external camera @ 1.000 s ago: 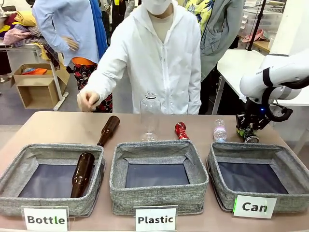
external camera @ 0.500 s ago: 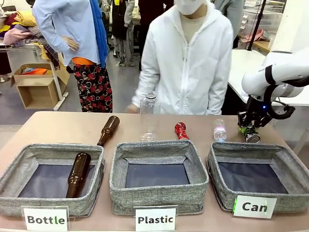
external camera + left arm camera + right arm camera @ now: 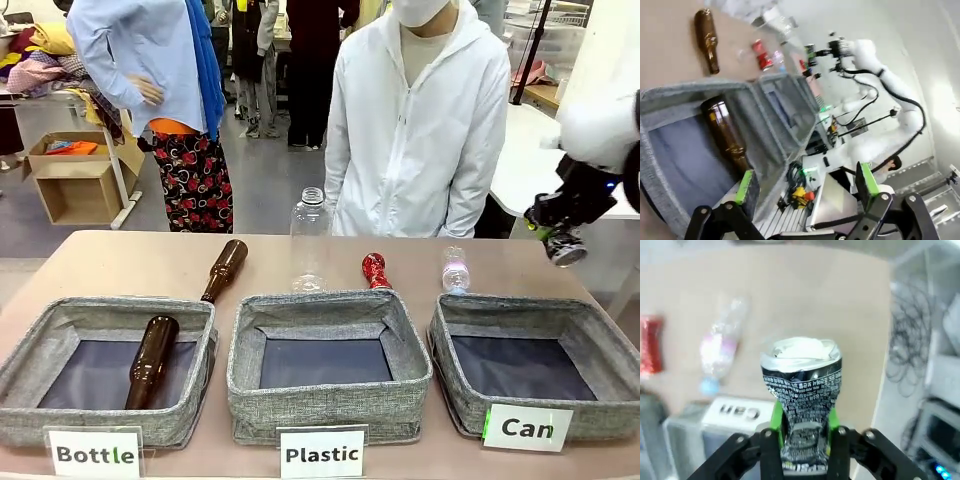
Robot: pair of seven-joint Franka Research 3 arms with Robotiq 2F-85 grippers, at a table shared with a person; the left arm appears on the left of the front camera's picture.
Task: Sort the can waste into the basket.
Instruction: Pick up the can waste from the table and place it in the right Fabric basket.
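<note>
My right gripper (image 3: 560,240) hangs in the air at the far right, above and behind the "Can" basket (image 3: 590,322), shut on the dark crushed can (image 3: 566,248). In the right wrist view that dark crushed can (image 3: 801,390) sits pinched between the green pads of my right gripper (image 3: 802,437), with the table far below. The red crushed can (image 3: 375,269) lies on the table behind the middle basket and appears as a red crushed can (image 3: 650,351) at the left edge. My left gripper (image 3: 805,187) is open off to the side of the "Bottle" basket (image 3: 687,97).
A brown bottle (image 3: 150,360) lies in the "Bottle" basket (image 3: 60,315); another brown bottle (image 3: 224,269) lies behind it. A clear bottle (image 3: 310,240) stands behind the "Plastic" basket (image 3: 330,400). A small plastic bottle (image 3: 455,269) lies near the "Can" basket. A person in white stands at the far side.
My right gripper has risen from the table and moved right with the dark can in it. The brown bottle has rolled left in the "Bottle" basket. The person has stepped right.
</note>
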